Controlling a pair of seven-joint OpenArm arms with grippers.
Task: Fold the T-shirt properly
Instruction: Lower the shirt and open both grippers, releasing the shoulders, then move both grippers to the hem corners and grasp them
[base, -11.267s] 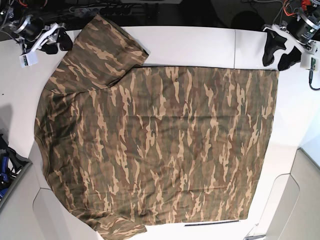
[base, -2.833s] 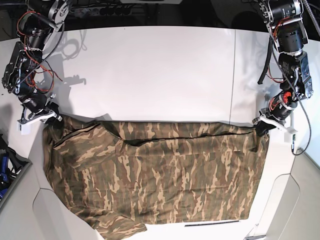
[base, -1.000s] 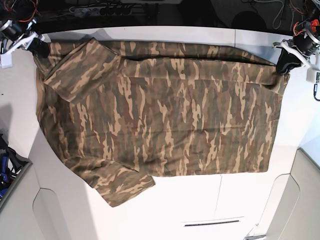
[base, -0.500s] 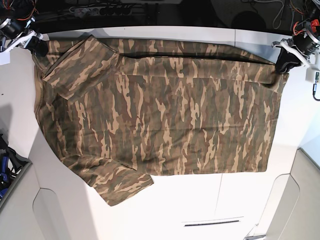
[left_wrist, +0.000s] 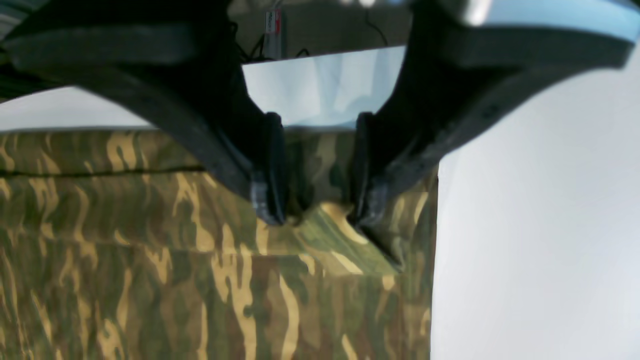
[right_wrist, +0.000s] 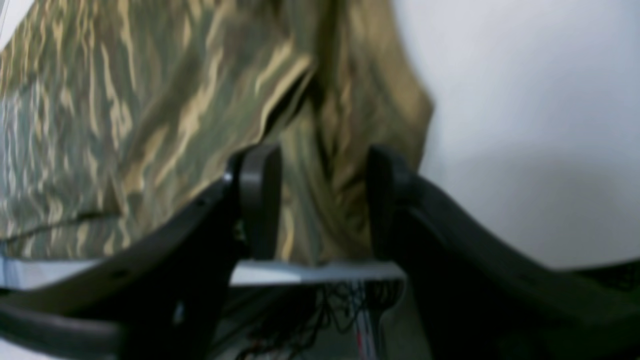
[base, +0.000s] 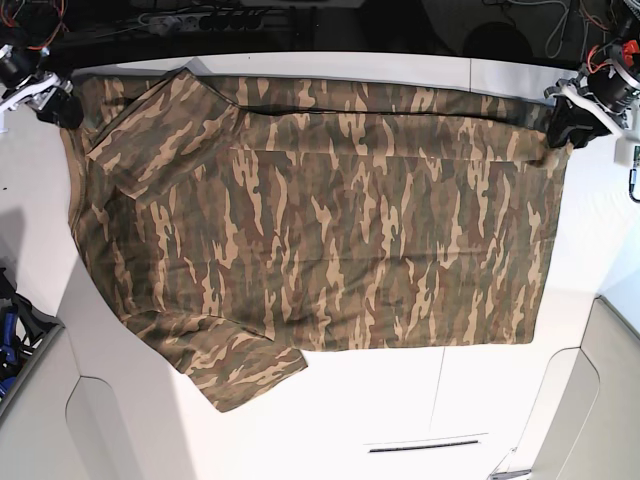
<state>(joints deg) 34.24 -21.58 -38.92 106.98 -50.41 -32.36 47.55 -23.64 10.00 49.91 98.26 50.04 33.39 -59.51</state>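
No writing shows on the T-shirt (base: 320, 215); both grippers' fingers (left_wrist: 270, 170) (right_wrist: 260, 200) are spread, straddling its corners.

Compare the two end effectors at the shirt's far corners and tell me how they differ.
The left end effector has a small peak of T-shirt cloth bunched between its fingers; at the right end effector the cloth passes in a creased fold through the gap. In the base view, the left one sits at the straight hem corner, the right one at the corner beside the folded-in sleeve. Shared: both stand apart, straddling the shirt's far edge.
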